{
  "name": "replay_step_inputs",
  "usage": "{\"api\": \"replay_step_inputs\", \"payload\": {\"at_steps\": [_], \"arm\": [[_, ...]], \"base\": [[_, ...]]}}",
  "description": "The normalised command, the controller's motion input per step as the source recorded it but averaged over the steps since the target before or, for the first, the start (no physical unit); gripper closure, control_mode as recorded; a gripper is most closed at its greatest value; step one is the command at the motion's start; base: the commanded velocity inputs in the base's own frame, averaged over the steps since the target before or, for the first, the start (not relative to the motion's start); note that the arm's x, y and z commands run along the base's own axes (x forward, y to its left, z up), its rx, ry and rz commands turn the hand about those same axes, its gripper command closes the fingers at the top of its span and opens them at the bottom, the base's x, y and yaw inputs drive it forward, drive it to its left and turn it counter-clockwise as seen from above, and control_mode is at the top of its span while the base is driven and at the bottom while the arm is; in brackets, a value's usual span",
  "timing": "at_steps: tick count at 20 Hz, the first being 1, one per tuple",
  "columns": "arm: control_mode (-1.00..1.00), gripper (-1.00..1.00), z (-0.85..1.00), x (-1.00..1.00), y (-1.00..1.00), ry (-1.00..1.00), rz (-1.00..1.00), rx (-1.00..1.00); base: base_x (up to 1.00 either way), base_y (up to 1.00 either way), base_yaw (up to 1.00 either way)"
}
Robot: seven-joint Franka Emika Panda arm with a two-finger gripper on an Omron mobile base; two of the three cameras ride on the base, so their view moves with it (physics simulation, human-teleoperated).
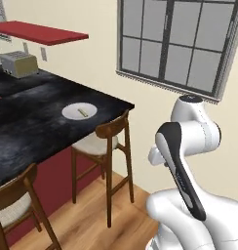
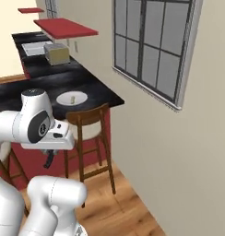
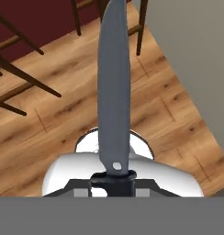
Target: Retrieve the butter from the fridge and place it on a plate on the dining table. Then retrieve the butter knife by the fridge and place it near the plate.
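The butter knife (image 3: 114, 92), slim and dark grey, stands straight out from my gripper (image 3: 113, 180), which is shut on its handle. The hand hangs low over the wooden floor, beside the dining table (image 1: 38, 127), with the gripper (image 2: 50, 159) pointing down below table height. On the black table top lies a white plate (image 1: 72, 111) with the small pale butter (image 1: 83, 112) on it. The right base view shows the same plate (image 2: 63, 99) and butter (image 2: 73, 98) near the table's window end. The fridge is out of view.
Wooden chairs (image 1: 109, 141) (image 2: 89, 133) stand at the table's near side, between me and the plate. A toaster (image 1: 18, 63) sits further along the top under a red shelf (image 1: 43, 33). The wall with a window (image 2: 151, 46) is close on the right.
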Motion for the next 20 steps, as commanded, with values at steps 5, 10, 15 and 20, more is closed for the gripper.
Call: {"api": "replay_step_inputs", "payload": {"at_steps": [5,10,15,20], "arm": [[1.00,1.00,0.00,0.00,0.00,0.00,0.00,0.00],[1.00,1.00,0.00,0.00,0.00,0.00,0.00,0.00],[1.00,1.00,0.00,0.00,0.00,0.00,0.00,0.00],[1.00,1.00,0.00,0.00,0.00,0.00,0.00,0.00]], "base": [[0.84,-0.03,0.26],[0.81,0.02,0.43],[0.24,0.00,0.56],[0.41,-0.05,0.48]]}}
